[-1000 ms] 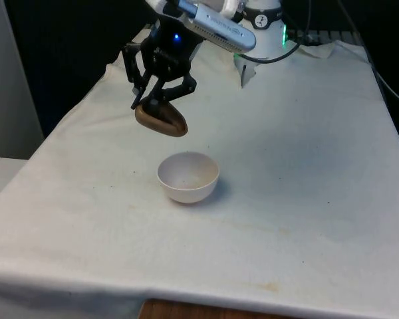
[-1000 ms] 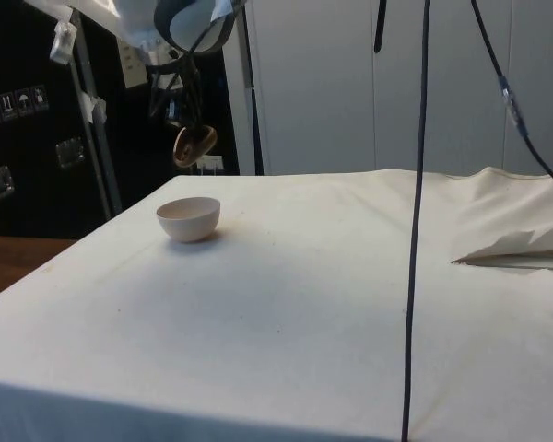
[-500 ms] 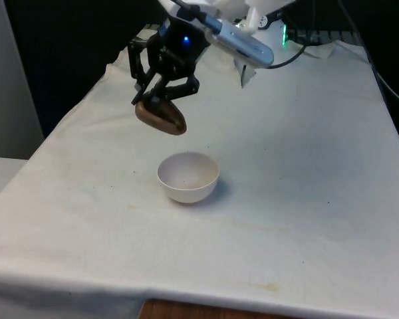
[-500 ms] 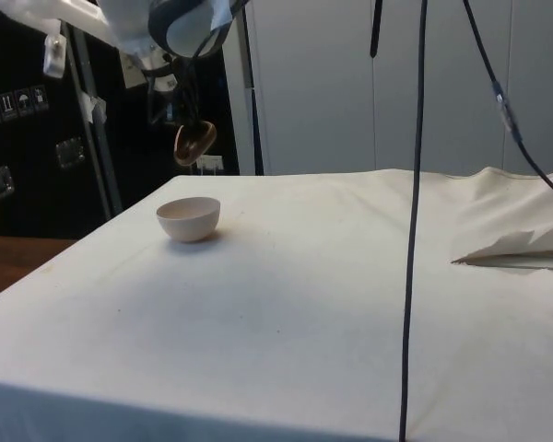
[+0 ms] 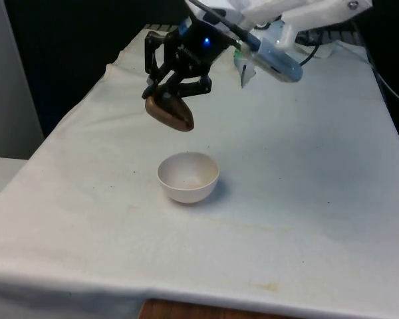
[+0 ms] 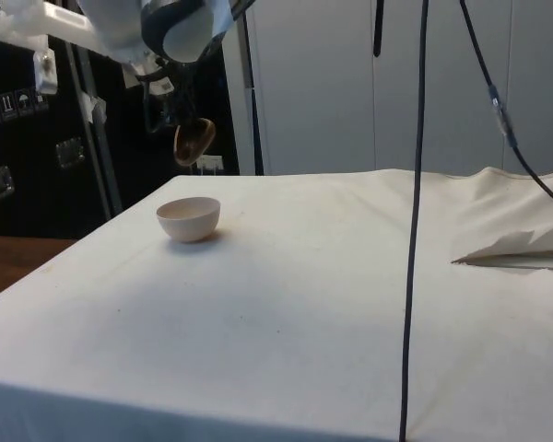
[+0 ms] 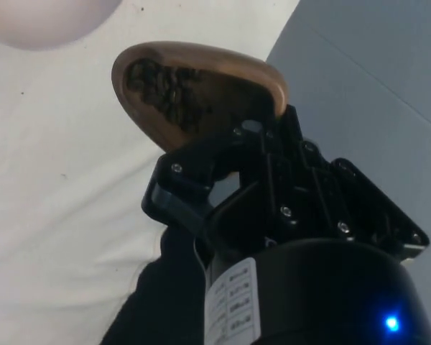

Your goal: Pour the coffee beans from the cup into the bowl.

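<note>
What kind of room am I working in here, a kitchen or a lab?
Most likely a lab or test cell, not a kitchen. The table is draped in a plain white cloth, black curtains hang behind it, and loose cables dangle across the side view. The gripper holds the cup above the bowl.

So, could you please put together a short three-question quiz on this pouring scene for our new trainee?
1. True or false: the brown cup rests on the table.
2. Where are the coffee beans now? A) in the cup B) in the white bowl C) on the cloth
3. Fill in: the gripper is shut on the ___.

Key:
1. False; it hangs tilted in the air, above the bowl.
2. A; the bowl looks empty.
3. cup
</note>
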You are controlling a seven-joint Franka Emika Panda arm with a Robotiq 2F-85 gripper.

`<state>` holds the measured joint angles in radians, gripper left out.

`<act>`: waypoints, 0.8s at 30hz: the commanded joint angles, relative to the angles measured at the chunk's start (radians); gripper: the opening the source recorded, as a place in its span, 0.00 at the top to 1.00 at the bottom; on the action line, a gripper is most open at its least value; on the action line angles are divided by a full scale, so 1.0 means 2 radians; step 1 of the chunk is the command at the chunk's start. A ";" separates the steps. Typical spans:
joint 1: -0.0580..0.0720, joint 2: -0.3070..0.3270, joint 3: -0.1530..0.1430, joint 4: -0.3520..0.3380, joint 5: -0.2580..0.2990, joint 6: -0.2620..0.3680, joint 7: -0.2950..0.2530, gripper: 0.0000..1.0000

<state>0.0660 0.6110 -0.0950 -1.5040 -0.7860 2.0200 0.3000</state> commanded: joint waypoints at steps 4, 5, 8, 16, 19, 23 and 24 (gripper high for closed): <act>0.005 0.009 0.003 0.011 -0.015 -0.019 0.005 1.00; 0.007 0.012 0.006 0.015 -0.021 -0.026 0.008 1.00; 0.008 0.019 0.010 0.023 -0.030 -0.035 0.010 1.00; 0.013 0.037 0.026 0.044 -0.054 -0.065 0.019 1.00; 0.014 0.039 0.029 0.049 -0.059 -0.072 0.020 1.00; 0.016 0.044 0.034 0.053 -0.072 -0.085 0.023 1.00; 0.016 0.046 0.035 0.055 -0.075 -0.088 0.024 1.00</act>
<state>0.0940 0.6970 -0.0200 -1.4000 -0.9380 1.8530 0.3490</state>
